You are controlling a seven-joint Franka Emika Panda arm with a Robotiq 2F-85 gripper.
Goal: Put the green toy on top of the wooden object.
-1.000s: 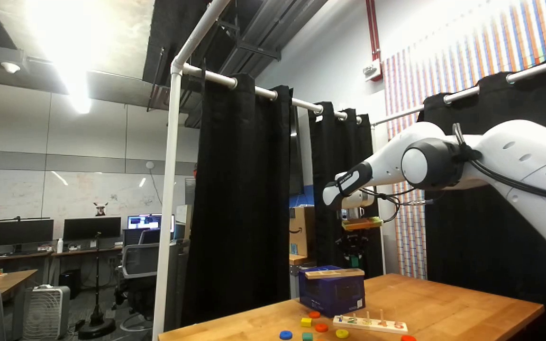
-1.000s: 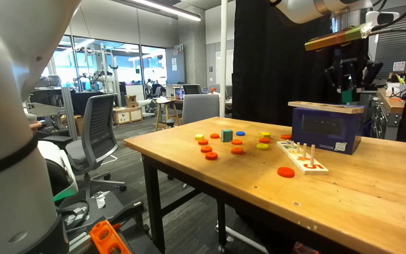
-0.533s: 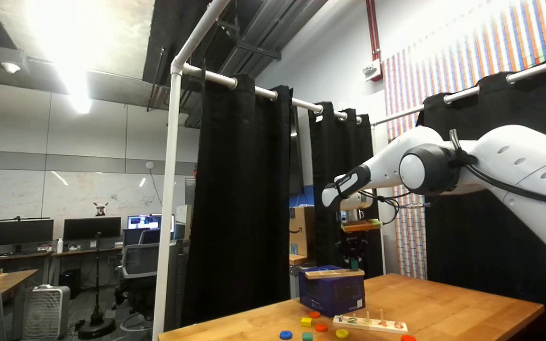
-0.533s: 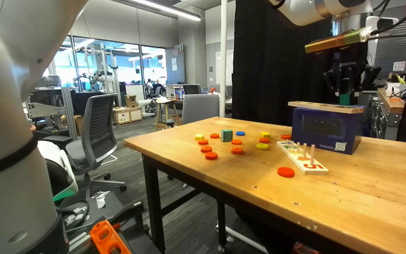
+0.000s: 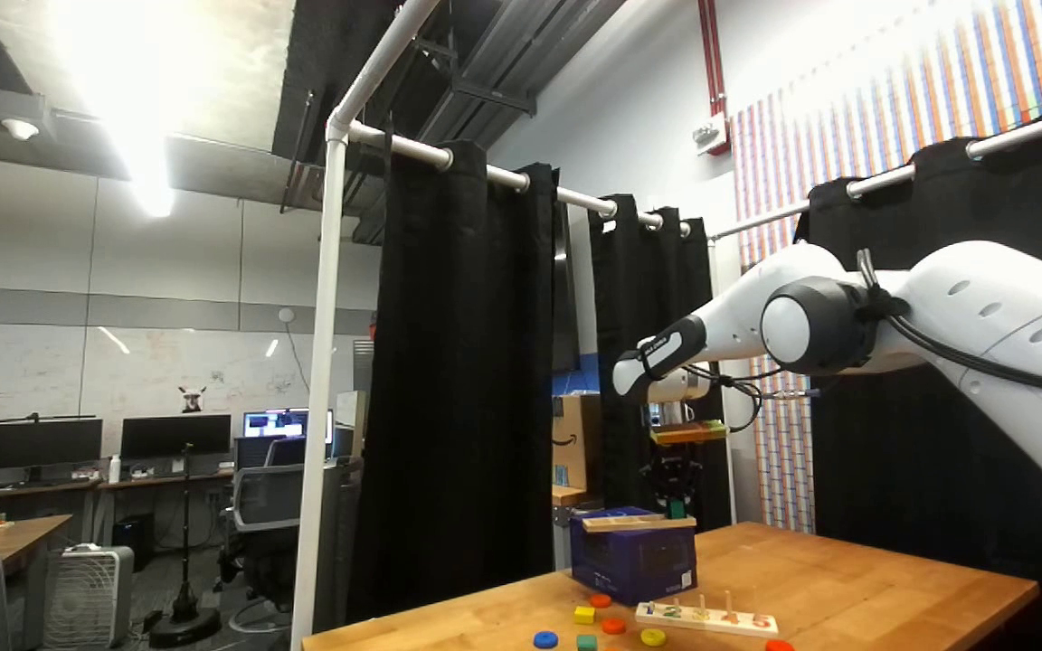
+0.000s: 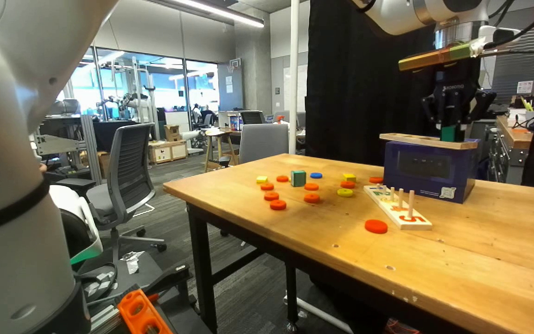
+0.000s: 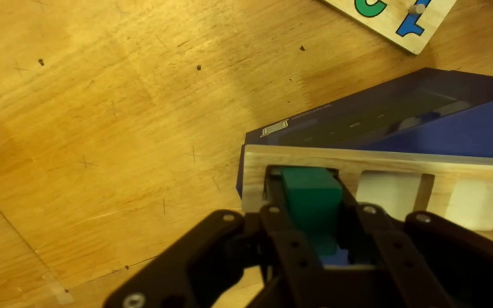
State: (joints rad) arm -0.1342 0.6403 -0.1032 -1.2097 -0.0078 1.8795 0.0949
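The green toy (image 6: 448, 133) is a small green block held between the fingertips of my gripper (image 6: 451, 126). It also shows in an exterior view (image 5: 677, 509) and in the wrist view (image 7: 313, 201). The wooden object (image 6: 415, 139) is a flat light board with square openings, lying on the purple-blue box (image 6: 427, 164). In the wrist view my gripper (image 7: 304, 176) is at the opening at the end of the board (image 7: 400, 156), with the toy over or in that opening. I cannot tell whether the toy's underside touches anything. The fingers press its two sides.
A number board with pegs (image 6: 399, 208) stands in front of the box on the wooden table (image 6: 494, 246). Another green block (image 6: 298, 178), yellow blocks, and several orange discs (image 6: 278, 204) lie on the table. A black curtain (image 6: 350, 93) hangs behind.
My gripper has moved down with the green toy, from above the board to the board's level, and slightly left in an exterior view. The grip looks the same.
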